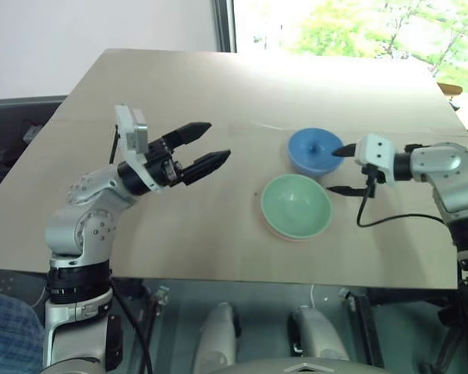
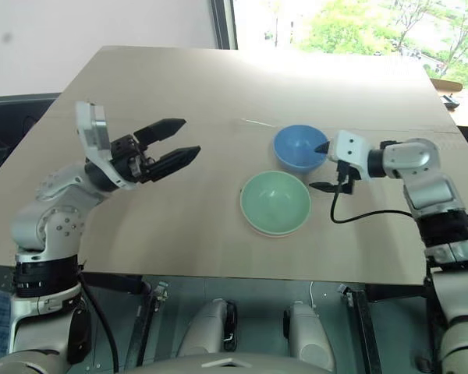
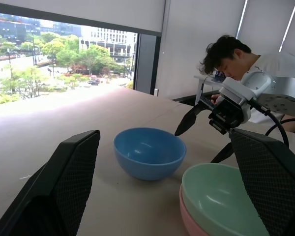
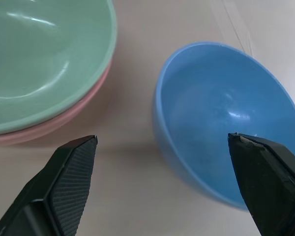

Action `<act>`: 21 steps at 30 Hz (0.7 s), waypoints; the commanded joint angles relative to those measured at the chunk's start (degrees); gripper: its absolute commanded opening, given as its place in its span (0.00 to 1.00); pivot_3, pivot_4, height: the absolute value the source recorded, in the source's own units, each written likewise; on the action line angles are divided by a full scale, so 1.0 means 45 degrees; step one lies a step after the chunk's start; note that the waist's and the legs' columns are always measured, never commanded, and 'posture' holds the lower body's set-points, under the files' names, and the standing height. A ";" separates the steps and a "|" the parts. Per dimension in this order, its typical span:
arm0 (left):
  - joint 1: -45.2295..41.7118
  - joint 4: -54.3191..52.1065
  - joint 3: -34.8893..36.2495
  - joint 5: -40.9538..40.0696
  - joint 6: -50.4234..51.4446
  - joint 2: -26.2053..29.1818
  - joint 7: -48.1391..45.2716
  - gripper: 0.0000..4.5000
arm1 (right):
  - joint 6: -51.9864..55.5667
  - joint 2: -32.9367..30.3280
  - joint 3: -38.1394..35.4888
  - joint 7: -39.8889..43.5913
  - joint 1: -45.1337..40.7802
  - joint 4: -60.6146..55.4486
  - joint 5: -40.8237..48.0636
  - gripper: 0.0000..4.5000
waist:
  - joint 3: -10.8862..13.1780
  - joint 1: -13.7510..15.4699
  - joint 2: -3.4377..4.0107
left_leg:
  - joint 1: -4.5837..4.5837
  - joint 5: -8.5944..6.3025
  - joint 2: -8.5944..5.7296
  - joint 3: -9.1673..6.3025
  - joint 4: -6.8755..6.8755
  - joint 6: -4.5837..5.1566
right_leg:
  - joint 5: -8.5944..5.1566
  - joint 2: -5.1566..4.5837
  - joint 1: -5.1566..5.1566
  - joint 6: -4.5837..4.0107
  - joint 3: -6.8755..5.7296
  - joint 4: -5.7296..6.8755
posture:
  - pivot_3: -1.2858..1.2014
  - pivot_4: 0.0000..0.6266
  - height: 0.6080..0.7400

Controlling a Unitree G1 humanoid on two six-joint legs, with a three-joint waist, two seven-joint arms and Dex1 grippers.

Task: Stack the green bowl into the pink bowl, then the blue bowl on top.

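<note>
Right gripper point(image 1: 342, 170): jaws spread wide and holding nothing, one black finger poised above the near rim of the blue bowl point(image 1: 316, 151), the other hanging just outside its wall on the side toward the stacked pair. In the right wrist view one finger lies over the bowl's inside and the other over bare table point(image 1: 218, 86), so the rim sits between them; no contact can be made out.

Blue bowl: upright on the table, just beside the stack and, as far as can be judged, not touching it.

Green bowl point(image 1: 296, 206): seated inside the pink bowl point(image 3: 189, 219), whose salmon edge shows as a thin band beneath it. The first step of the task therefore reads as done.

Left gripper point(image 1: 201, 149): jaws parted and empty, held above the table well apart from the bowls.

A person sits beyond the table's right side.

Step in hand, as judged: taking hold of the blue bowl. The next move calls for lowering onto the rim, closing on the wall, lifting, and carrying it across over the green bowl without nudging the stack.
</note>
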 commanded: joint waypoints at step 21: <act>0.0817 -0.1667 0.0543 -0.1433 0.0401 0.0672 0.0750 1.00 | -0.3160 0.1476 0.0517 -0.0489 -0.1870 0.3688 -0.1854 0.00 | 0.0004 -0.0001 0.0002 | -0.0003 0.0006 -0.0001 0.0004 -0.0008 -0.0010 | 0.0001 -0.0006 -0.0003 -0.0002 0.0000 -0.0002 | 0.52 0.24 1.00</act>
